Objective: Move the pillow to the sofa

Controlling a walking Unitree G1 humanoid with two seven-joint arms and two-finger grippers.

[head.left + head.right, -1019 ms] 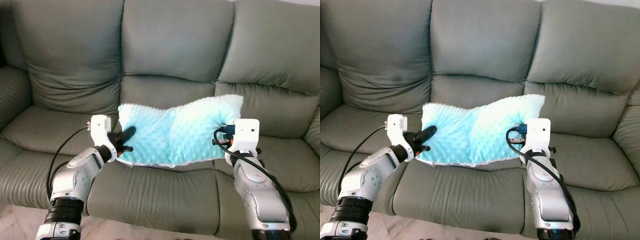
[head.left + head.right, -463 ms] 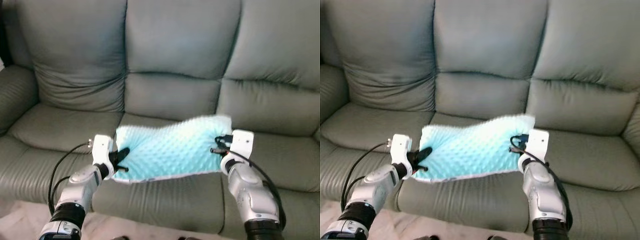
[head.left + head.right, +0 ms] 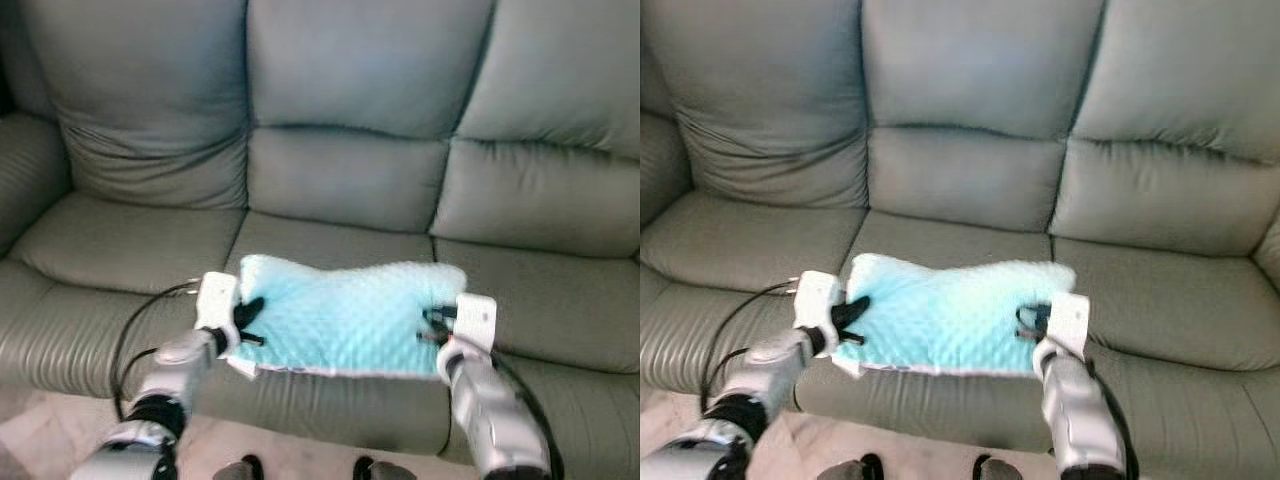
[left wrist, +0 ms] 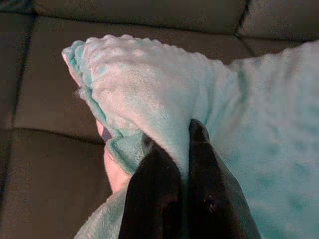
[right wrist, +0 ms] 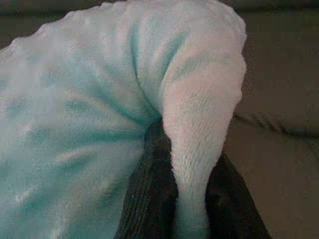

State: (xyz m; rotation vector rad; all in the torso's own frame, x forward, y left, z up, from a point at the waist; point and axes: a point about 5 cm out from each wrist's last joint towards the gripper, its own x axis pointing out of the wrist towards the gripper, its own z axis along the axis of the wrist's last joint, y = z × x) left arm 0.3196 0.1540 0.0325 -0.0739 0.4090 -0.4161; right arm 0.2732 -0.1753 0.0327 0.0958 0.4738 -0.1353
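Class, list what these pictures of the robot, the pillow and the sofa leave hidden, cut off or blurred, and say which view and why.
- Pillow underside: head views, hidden by its own top; whether it rests on the sofa seat is unclear.
- Right gripper fingertips: right wrist view, buried in a pillow fold.
- Left gripper tips: left wrist view, partly sunk in fabric.
- Sofa ends: head views, cut by the frame edges.
- Arms: head views, motion-blurred.

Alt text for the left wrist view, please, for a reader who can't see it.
The left end effector pinches a fold of a fluffy turquoise pillow between its two black fingers. Behind it is the dark seat of a sofa.
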